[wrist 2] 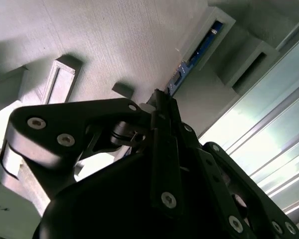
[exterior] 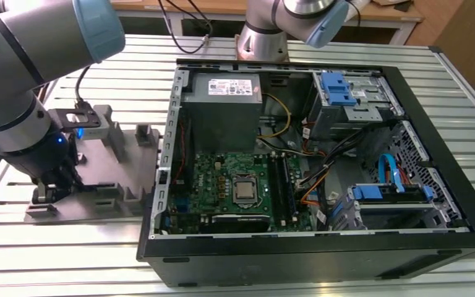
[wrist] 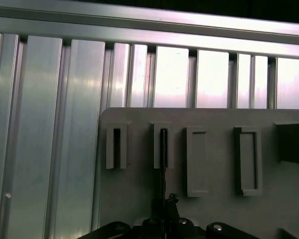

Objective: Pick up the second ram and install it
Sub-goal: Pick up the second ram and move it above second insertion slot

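Low over the grey fixture block (exterior: 109,198) on the surface (exterior: 56,253), with the pincer (wrist 2: 158,99) nipped narrow onto the second ram (wrist 2: 202,47), stood on edge in a fixture slot (wrist: 169,149). Risks binding against the slot walls if drawn up crooked, or slipping from so thin a hold. Off to the exterior view's right: open computer case (exterior: 303,253), motherboard (exterior: 221,170), loose cables (exterior: 320,167) close by the memory slots (exterior: 281,179).

A: How many computer cases (exterior: 435,247) on the desk (exterior: 56,260)?
B: One, holding one motherboard (exterior: 221,173) and one power supply (exterior: 221,117).
A: Robot arms (exterior: 23,93) (exterior: 299,18)?
B: Two. Also one grey fixture (exterior: 97,198), one ram stick (wrist 2: 202,47), two blue drive brackets (exterior: 336,90) (exterior: 386,193).
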`<move>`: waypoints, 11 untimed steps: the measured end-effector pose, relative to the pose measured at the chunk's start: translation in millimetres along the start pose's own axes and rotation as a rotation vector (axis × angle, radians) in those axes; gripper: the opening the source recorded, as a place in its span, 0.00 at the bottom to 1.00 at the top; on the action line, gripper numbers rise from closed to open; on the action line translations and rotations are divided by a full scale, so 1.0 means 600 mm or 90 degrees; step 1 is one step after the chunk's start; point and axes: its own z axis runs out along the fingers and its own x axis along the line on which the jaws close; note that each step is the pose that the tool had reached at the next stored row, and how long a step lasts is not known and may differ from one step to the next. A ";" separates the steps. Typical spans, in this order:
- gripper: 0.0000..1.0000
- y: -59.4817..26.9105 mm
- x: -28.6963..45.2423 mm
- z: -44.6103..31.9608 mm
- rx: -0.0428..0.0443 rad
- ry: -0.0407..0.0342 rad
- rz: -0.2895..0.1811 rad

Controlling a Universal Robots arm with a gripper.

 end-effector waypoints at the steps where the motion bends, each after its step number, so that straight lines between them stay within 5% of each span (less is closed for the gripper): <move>1: 0.14 0.000 0.000 0.000 0.0000 0.0000 0.000; 11: 0.14 0.000 0.000 0.000 0.0000 0.0000 0.000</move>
